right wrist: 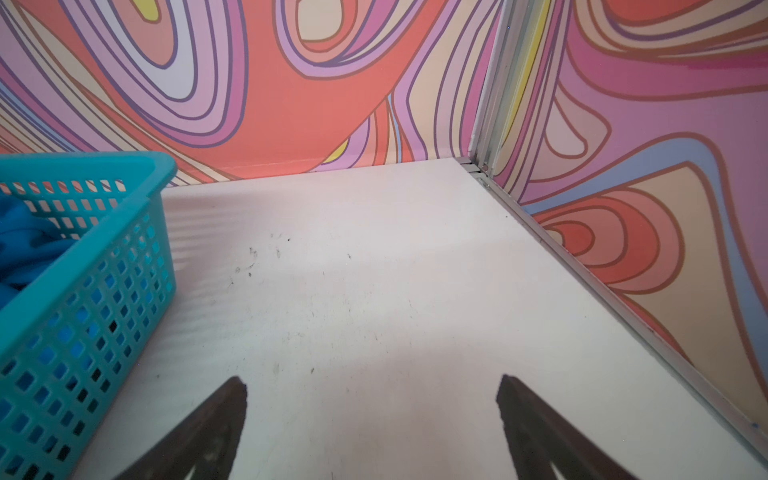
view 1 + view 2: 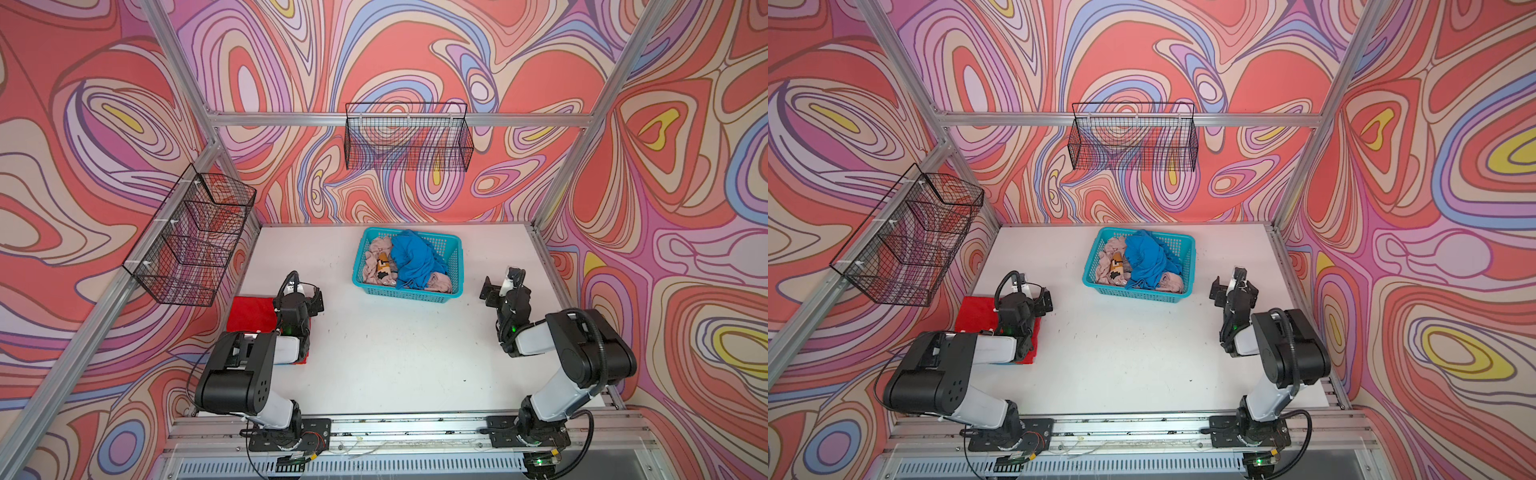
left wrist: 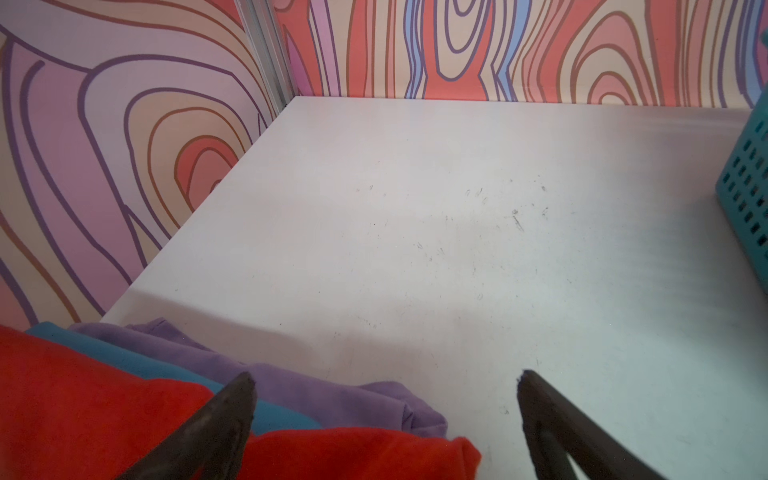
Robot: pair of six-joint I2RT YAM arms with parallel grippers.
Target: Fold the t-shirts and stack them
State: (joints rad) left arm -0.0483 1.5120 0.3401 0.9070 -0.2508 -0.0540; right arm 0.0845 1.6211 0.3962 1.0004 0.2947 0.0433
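Blue t-shirt [image 2: 411,257] crumpled in perforated basket [image 2: 405,294], red t-shirt [image 2: 251,313] folded flat

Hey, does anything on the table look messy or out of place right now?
Under the folded red t-shirt, a purple cloth sticks out sideways with a bunched corner, so the stack looks uneven. Nothing looks spilled or damaged.

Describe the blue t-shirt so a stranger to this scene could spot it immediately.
Start at the white table and find the turquoise mesh basket near its far edge. Among the crumpled clothes inside, the blue t-shirt is the plain bright blue heap. It lies partly over the beige-pink t-shirt, which bears an orange-black print.
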